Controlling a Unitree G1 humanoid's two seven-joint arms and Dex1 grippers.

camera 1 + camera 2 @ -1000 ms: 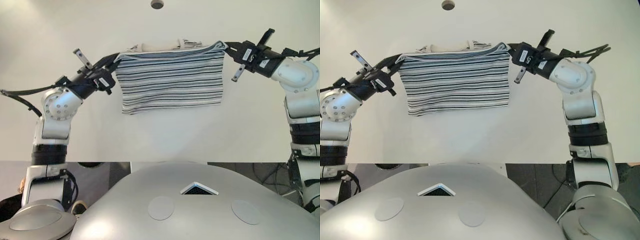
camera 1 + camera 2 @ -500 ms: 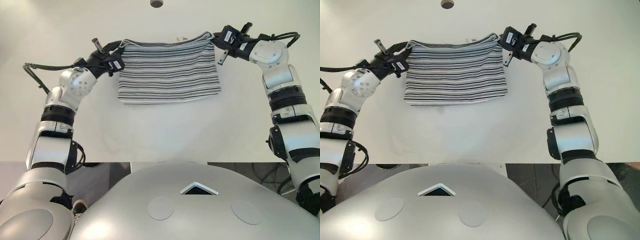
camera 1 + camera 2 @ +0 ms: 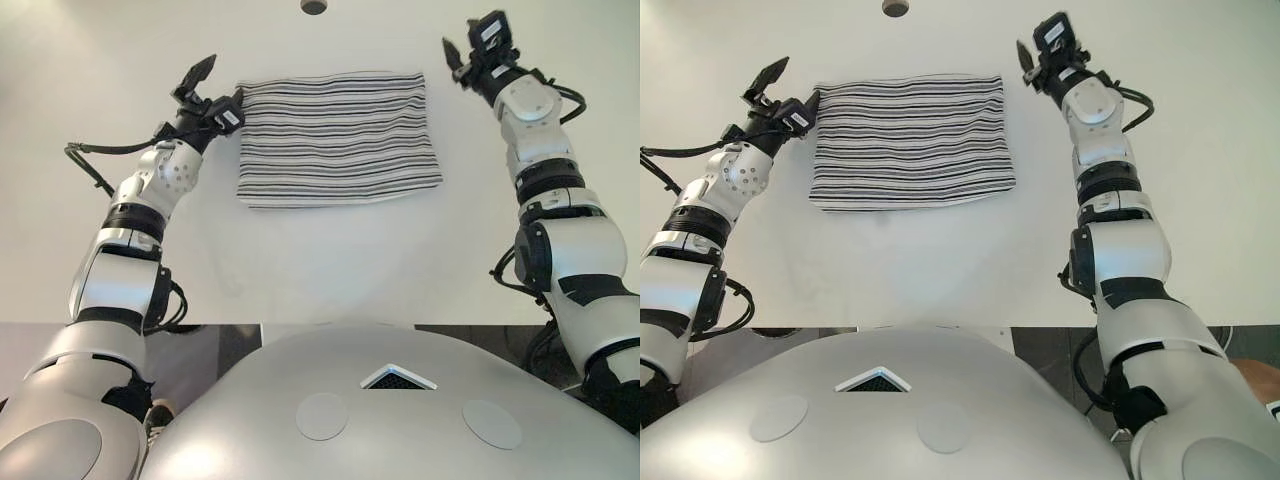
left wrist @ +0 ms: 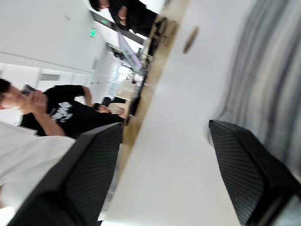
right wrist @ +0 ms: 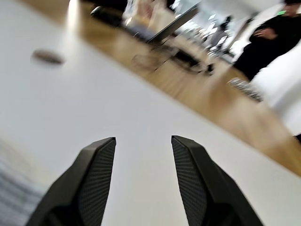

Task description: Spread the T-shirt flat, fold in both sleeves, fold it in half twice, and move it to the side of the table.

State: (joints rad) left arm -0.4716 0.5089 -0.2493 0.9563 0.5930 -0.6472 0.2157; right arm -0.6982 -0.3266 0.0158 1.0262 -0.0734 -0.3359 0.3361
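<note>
1. The T-shirt, held up by its far corners a second ago, now lies flat on the surface near the far edge as one striped rectangle.
2. The left tool has let go. Its fingers are spread, just beside the shirt's far left corner.
3. The right tool has released too, fingers apart, and has drawn off towards the surface's right edge, apart from the cloth.

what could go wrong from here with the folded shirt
The left hand is open with one finger right at the T-shirt's far left corner; pulling away could snag that corner and drag the fold open. The right hand is open and apart from the cloth, so nothing pins the other side against a tug. The near edge looks slightly uneven, so layers may slip on the table when regrasped.
</note>
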